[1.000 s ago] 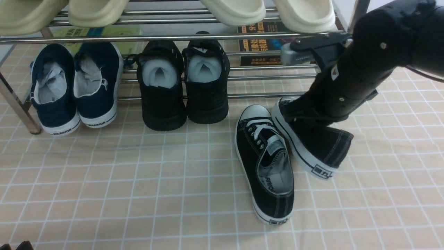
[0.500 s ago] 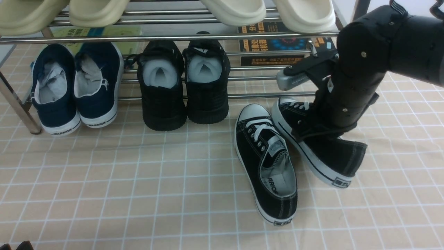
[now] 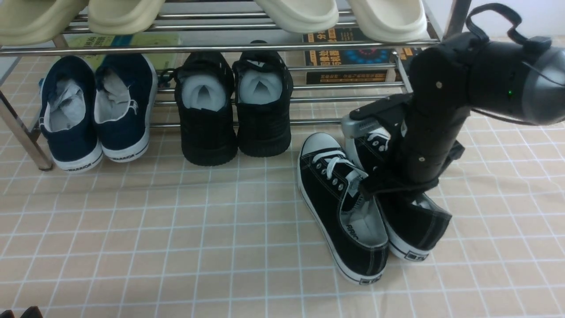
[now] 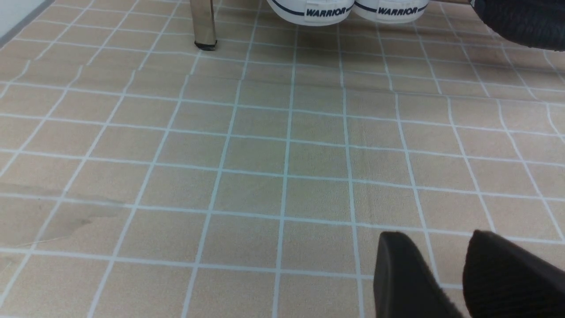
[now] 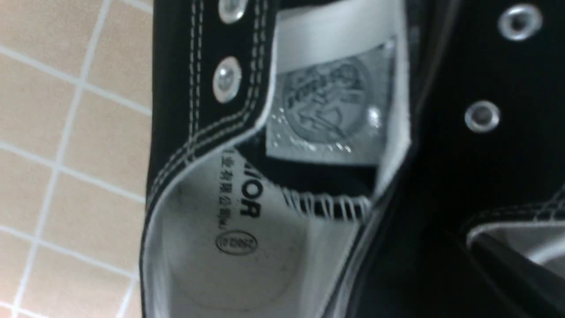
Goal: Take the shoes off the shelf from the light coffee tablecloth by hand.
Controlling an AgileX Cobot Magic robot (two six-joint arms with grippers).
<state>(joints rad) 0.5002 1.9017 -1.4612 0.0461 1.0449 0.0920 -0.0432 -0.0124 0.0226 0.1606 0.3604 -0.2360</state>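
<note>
Your right fingers (image 3: 380, 185) are clamping the collar of one of the shoes (image 3: 329, 194), both sitting on the light coffee tablecloth (image 3: 176, 229) before the shelf (image 3: 220, 47); your left fingers (image 4: 406, 274) are hanging apart.

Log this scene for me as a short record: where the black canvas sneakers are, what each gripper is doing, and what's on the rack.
canvas sneakers: both off the shelf, side by side on the tablecloth, touching
right gripper: shut on the right-hand sneaker
left gripper: open, empty, over cloth
lower tier: navy slip-ons, black mesh sneakers
top tier: cream slippers
</note>
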